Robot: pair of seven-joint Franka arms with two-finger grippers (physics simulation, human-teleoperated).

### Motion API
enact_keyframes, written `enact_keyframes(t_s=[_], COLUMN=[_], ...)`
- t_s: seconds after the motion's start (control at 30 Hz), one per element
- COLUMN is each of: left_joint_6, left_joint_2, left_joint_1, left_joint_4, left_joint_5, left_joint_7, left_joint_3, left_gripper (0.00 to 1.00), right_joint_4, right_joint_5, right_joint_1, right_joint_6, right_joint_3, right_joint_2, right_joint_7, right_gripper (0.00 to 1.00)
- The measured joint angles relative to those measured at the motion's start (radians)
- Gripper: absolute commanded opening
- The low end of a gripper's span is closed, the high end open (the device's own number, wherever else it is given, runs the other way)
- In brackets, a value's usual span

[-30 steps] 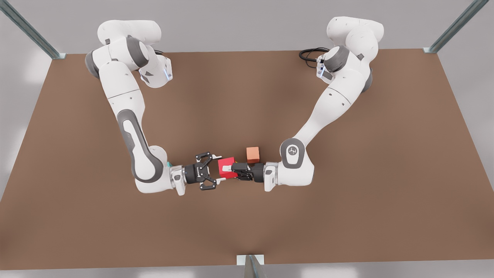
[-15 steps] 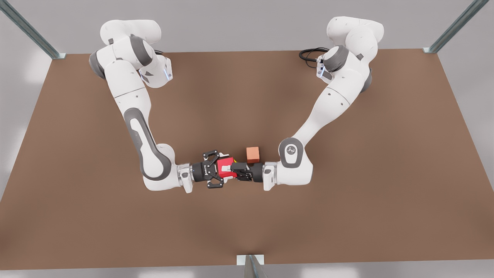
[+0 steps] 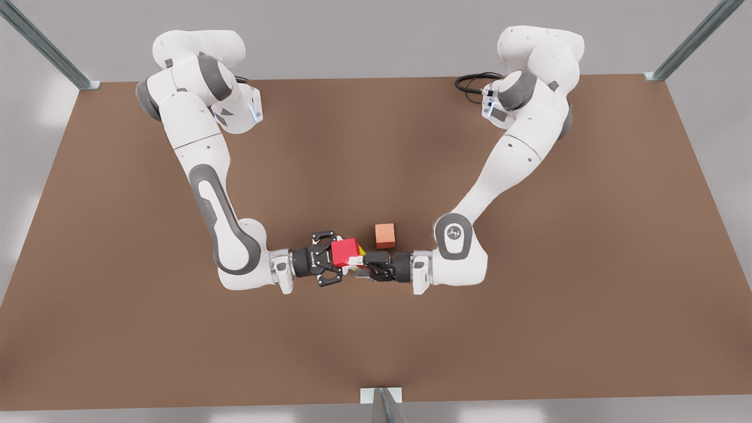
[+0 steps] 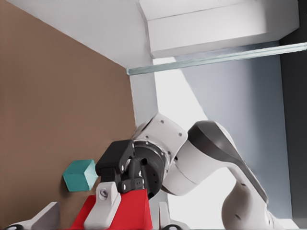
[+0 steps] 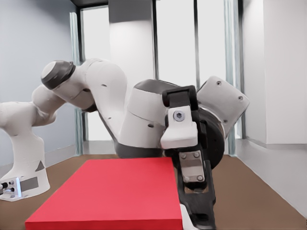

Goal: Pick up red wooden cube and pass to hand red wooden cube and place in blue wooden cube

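1 red wooden cube point(image 3: 345, 252), tilted, in R pincer point(image 3: 335, 257)

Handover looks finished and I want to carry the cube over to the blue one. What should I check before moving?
1. Right gripper shut on the red cube: ok.
2. Left gripper jaws open: ok, spread wide in the left wrist view.
3. Left gripper clear of the red cube: cannot tell, its tips sit right at the cube's edge.
4. Blue cube free on the table, nothing on it: ok.
5. Orange cube apart from both grippers: ok.
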Motion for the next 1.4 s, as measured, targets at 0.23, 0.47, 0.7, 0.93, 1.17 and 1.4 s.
enact_keyframes(t_s=[0.23,0.47,0.7,0.93,1.17,1.4], left_joint_6=[-0.385,-0.881,-0.943,-0.993,-1.000,-0.995], left_joint_2=[-0.215,-0.786,-0.874,-0.870,-0.846,-0.837], left_joint_1=[0.362,0.127,0.020,0.032,0.027,0.028], left_joint_4=[0.006,-0.275,-0.387,-0.357,-0.362,-0.362], left_joint_5=[0.563,1.186,1.128,1.108,1.082,1.080], left_joint_7=[-0.038,-0.187,-0.271,-0.328,-0.367,-0.394], left_joint_3=[-0.021,0.434,0.611,0.607,0.606,0.605], left_gripper=[1.00,1.00,1.00,1.00,1.00,1.00], right_joint_4=[-0.007,-0.058,-0.239,-0.370,-0.490,-0.558], right_joint_5=[-0.286,-1.218,-1.468,-1.486,-1.476,-1.476], right_joint_1=[-0.174,-0.264,-0.205,-0.186,-0.156,-0.149], right_joint_6=[-0.037,-0.100,0.152,0.372,0.533,0.622], right_joint_3=[-0.011,-0.034,-0.032,-0.026,-0.025,-0.025], right_joint_2=[-0.077,-0.294,-0.335,-0.359,-0.380,-0.396], right_joint_7=[0.015,0.141,0.307,0.498,0.644,0.740], right_gripper=[0.63,0.62,0.62,0.62,0.62,0.62])
